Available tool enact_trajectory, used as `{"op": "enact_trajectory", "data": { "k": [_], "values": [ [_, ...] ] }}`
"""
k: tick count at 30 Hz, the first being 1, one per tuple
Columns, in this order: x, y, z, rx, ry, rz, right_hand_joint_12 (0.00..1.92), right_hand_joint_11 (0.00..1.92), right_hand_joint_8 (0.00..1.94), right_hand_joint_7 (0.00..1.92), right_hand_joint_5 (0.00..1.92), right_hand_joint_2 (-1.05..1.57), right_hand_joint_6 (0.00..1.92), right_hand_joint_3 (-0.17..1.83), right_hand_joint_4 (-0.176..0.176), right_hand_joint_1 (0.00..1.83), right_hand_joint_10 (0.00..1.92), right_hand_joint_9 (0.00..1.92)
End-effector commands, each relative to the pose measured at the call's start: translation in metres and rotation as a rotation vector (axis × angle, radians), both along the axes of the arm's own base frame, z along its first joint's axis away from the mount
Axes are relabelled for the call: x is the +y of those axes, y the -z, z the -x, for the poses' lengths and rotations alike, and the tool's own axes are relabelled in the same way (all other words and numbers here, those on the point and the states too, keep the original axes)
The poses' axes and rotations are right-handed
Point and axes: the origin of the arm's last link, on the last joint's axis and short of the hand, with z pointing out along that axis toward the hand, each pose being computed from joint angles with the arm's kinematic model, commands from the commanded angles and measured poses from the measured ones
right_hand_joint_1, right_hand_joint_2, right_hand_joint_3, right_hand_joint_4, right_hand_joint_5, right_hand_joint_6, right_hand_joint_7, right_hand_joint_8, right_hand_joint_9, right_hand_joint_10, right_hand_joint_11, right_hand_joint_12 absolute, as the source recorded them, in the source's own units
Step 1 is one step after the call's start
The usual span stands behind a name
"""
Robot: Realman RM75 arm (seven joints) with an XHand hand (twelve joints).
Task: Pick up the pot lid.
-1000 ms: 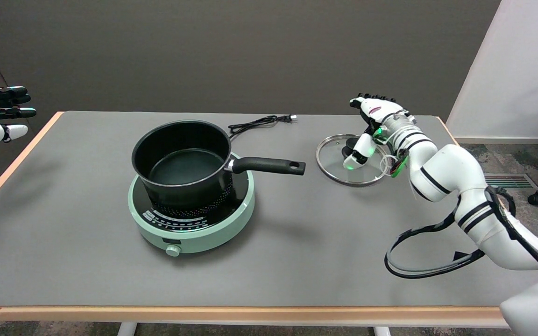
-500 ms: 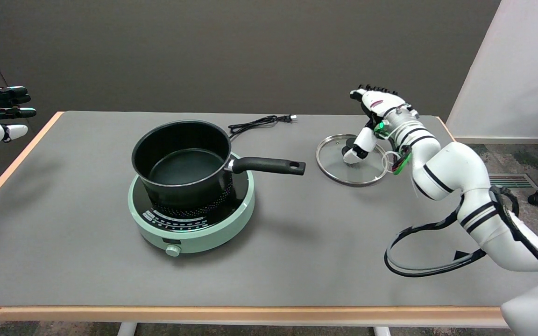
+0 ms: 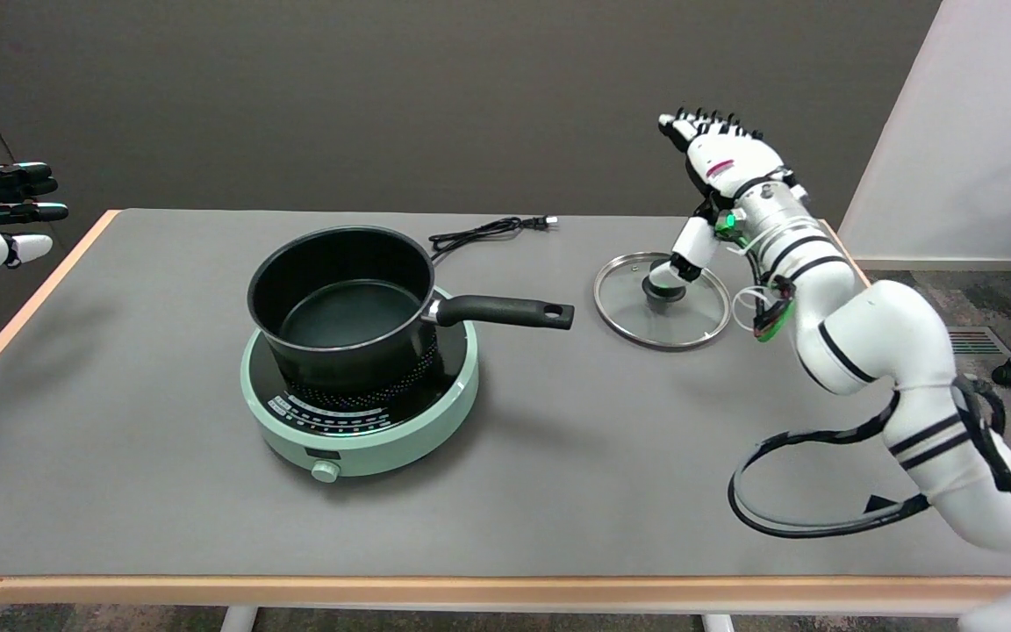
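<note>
The glass pot lid [image 3: 662, 300] lies flat on the desk [image 3: 558, 456] near its far right corner, knob up, just beyond the tip of the pot's handle. The right hand [image 3: 720, 189] is raised above the lid's far right side with its fingers [image 3: 697, 118] released and stretched upward, grasping nothing, while its thumb points down with the tip at the lid's knob. The black pot [image 3: 343, 303] sits on a green hot plate [image 3: 363, 412] toward the desk's middle, and a black power cord [image 3: 488, 231] lies near the far edge.
</note>
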Motion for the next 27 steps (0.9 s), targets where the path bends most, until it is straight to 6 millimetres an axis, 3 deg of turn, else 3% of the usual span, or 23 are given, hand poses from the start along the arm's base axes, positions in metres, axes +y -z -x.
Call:
{"op": "enact_trajectory", "data": {
  "k": [1, 13, 20, 21, 22, 27],
  "values": [
    [0.046, 0.01, -0.027, 0.068, -0.184, -0.067, 0.08, 0.08, 0.08, 0.08, 0.08, -0.63, 0.08, 1.22, 0.04, 1.15, 0.08, 0.08],
    [0.035, 0.019, -0.022, 0.005, -0.17, -0.041, 0.06, 0.06, 0.06, 0.06, 0.06, -0.65, 0.06, 1.25, 0.057, 1.15, 0.06, 0.06],
    [0.049, 0.006, -0.018, 0.026, -0.188, -0.051, 0.05, 0.05, 0.05, 0.05, 0.05, -0.64, 0.05, 1.24, 0.06, 1.15, 0.05, 0.05],
    [0.052, 0.004, -0.019, 0.029, -0.196, -0.049, 0.05, 0.05, 0.05, 0.05, 0.05, -0.64, 0.05, 1.24, 0.155, 1.14, 0.05, 0.05],
    [0.057, 0.002, -0.021, 0.032, -0.206, -0.046, 0.05, 0.05, 0.05, 0.05, 0.05, -0.64, 0.05, 1.24, 0.176, 1.13, 0.05, 0.05],
    [0.069, -0.004, -0.025, 0.037, -0.233, -0.042, 0.05, 0.05, 0.05, 0.05, 0.05, -0.64, 0.05, 1.25, 0.176, 1.13, 0.05, 0.05]
  ]
}}
